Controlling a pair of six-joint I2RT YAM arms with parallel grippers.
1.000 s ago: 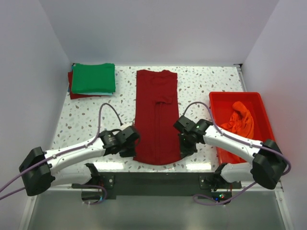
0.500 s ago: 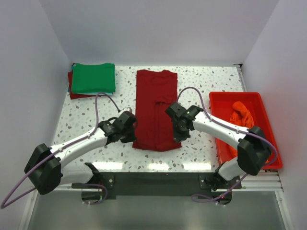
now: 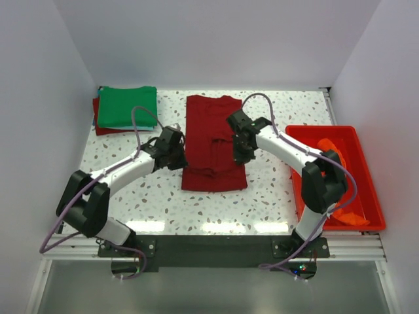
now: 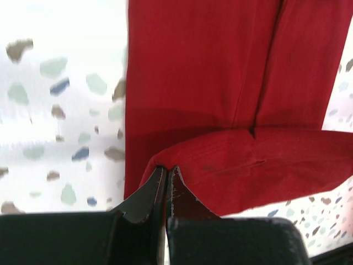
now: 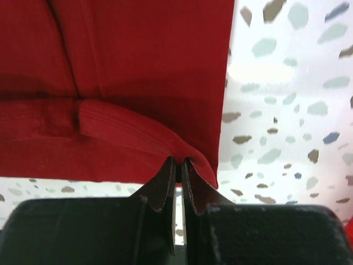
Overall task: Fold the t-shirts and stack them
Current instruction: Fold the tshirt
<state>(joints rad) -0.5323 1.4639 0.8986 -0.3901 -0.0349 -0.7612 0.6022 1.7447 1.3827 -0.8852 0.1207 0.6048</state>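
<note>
A dark red t-shirt [image 3: 214,124] lies lengthwise mid-table, its near end doubled back over itself. My left gripper [image 3: 179,152] is shut on the shirt's lifted left hem corner [image 4: 182,165]. My right gripper [image 3: 237,152] is shut on the lifted right hem corner [image 5: 165,146]. Both hold the hem above the lower layer of the shirt. A folded bright green t-shirt [image 3: 127,106] rests on a folded dark red one [image 3: 99,121] at the back left. An orange t-shirt [image 3: 329,157] lies crumpled in the red tub [image 3: 308,134].
The red plastic tub stands at the right edge of the speckled table [image 3: 275,190], and my right arm reaches across in front of it. White walls close in the left, back and right sides.
Both grippers have carried the shirt's near hem away from the arm bases toward the collar, so the shirt now shows shorter and doubled over.
</note>
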